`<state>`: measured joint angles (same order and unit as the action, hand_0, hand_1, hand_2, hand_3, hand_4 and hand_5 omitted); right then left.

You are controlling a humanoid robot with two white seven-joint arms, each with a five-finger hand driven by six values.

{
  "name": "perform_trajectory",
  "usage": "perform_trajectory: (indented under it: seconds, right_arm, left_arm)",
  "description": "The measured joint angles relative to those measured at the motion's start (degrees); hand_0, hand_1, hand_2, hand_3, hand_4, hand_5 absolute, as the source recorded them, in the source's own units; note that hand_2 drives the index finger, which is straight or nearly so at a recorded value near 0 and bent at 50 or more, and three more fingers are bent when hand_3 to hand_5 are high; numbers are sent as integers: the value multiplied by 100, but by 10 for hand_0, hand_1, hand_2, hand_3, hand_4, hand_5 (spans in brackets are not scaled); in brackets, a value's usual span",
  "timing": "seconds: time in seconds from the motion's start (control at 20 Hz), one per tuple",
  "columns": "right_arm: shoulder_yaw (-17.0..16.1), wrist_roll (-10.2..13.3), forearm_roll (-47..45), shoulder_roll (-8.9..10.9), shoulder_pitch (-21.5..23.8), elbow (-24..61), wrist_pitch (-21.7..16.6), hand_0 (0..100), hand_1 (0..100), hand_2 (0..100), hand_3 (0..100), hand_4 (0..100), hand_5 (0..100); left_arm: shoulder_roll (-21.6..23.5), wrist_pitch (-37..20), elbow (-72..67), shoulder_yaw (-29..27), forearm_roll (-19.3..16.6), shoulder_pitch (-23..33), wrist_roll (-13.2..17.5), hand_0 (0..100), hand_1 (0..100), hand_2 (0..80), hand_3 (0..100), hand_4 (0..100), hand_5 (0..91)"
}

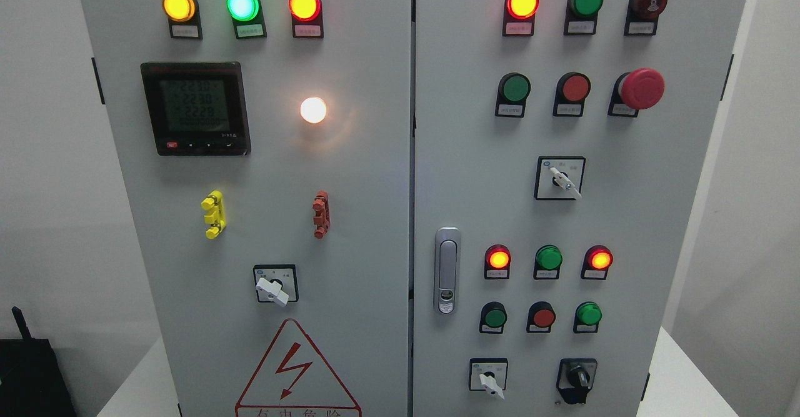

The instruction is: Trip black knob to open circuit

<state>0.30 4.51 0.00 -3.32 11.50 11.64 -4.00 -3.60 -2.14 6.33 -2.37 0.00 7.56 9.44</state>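
The black knob (577, 378) sits at the lower right of the right-hand door of a grey electrical cabinet (375, 185). Its handle points roughly straight down. No robot hand or arm shows in the head view.
The right door carries red and green lamps and buttons, a red mushroom stop button (641, 88), white selector switches (562, 182) (490, 384) and a silver door latch (447, 270). The left door has a digital meter (195, 108), a lit white lamp (313, 110), a white selector (273, 289) and a warning triangle (294, 370).
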Motion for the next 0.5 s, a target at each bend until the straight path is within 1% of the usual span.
perform_trajectory:
  seconds: [0.5]
  right_arm:
    - [-17, -27, 0, -35, 0, -2, -39, 0, 35, 0, 0, 0, 0]
  left_arm:
    - [0, -10, 0, 0, 0, 0, 0, 120, 389, 0, 0, 0, 0]
